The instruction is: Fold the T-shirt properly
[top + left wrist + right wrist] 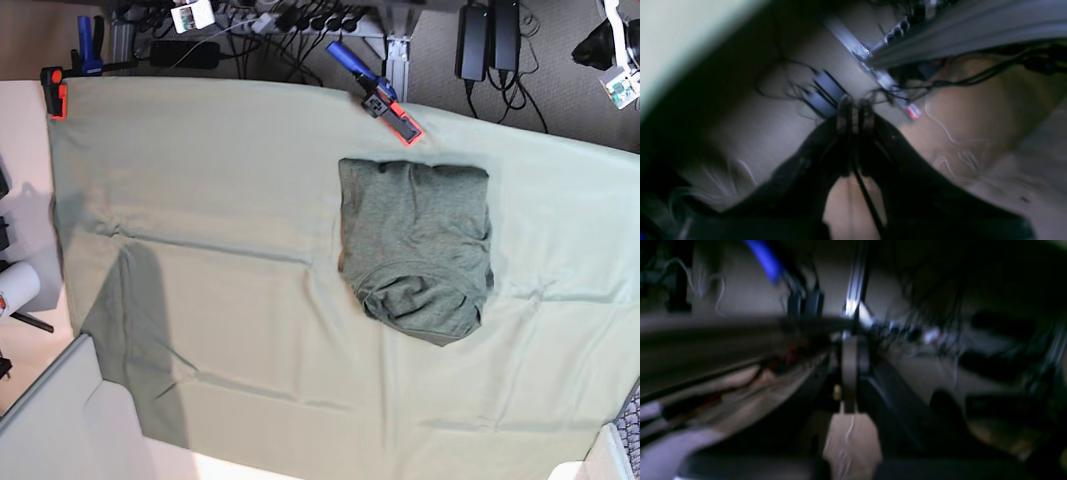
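Note:
The T-shirt, dark olive green, lies folded into a compact block on the pale green table cloth, right of centre and toward the back. Its rounded collar end faces the front. Part of an arm shows at the top right corner of the base view. In the blurred left wrist view, my left gripper has its fingers almost together with nothing between them, aimed at floor, cables and a metal rail, with a corner of the cloth at the upper left. My right gripper is shut and empty, seen against dark, blurred clutter.
A blue and orange clamp grips the cloth's back edge just behind the shirt. A red clamp holds the back left corner. Cables and power bricks lie behind the table. A white roll sits off the left side.

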Available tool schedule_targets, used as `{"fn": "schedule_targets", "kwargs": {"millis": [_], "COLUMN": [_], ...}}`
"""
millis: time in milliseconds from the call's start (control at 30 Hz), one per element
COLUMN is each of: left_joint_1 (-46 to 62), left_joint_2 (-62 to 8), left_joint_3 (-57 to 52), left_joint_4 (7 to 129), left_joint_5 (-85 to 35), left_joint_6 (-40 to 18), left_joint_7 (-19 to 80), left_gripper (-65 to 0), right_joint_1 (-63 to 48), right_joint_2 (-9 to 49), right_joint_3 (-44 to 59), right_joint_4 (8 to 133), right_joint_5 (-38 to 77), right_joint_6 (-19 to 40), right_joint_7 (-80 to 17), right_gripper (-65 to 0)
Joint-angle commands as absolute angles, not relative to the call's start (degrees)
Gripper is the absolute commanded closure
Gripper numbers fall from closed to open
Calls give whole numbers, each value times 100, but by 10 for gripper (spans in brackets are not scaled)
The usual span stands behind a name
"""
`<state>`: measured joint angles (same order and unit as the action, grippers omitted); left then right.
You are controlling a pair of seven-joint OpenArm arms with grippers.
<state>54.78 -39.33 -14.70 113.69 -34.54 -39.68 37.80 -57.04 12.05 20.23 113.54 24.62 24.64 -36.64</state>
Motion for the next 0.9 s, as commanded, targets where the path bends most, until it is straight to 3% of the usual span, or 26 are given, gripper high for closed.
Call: {"fn": "schedule_targets", "kwargs": {"millis": [0,300,467,567,867], "left_joint_1": [5592,5028,3791,2943,808], "left_joint_2": [-3981,-3986,-3944,-3603,-1852], "left_joint_3": [-1457,252,2078,2902,3706], "left_joint_4": [11168,8755,7196,6084,2720], "left_joint_5": [-3489,-2727,-1942,-1874,-1859], "left_joint_6": [-4000,-4000,-2832,-2460,-2460], "left_joint_7": [3815,3929,3920,3929,3531], "left_gripper": [-28,-26,-26,-26,-13], "right_joint_1": [-5848,-5638,-5227,-4890,-3446], "right_joint_2": [1238,1238,1240,1240,1256], "right_joint_3": [2056,2056,2056,2056,2056], "right_joint_4": [11201,8862,7684,7081,5601], "right_joint_5": [2484,2390,2088,2036,1769], "right_joint_6": [2484,2464,2425,2421,2399], "right_joint_7": [-3634,-3883,-4178,-4335,-4397], "right_gripper": [0,0,0,0,0]}}
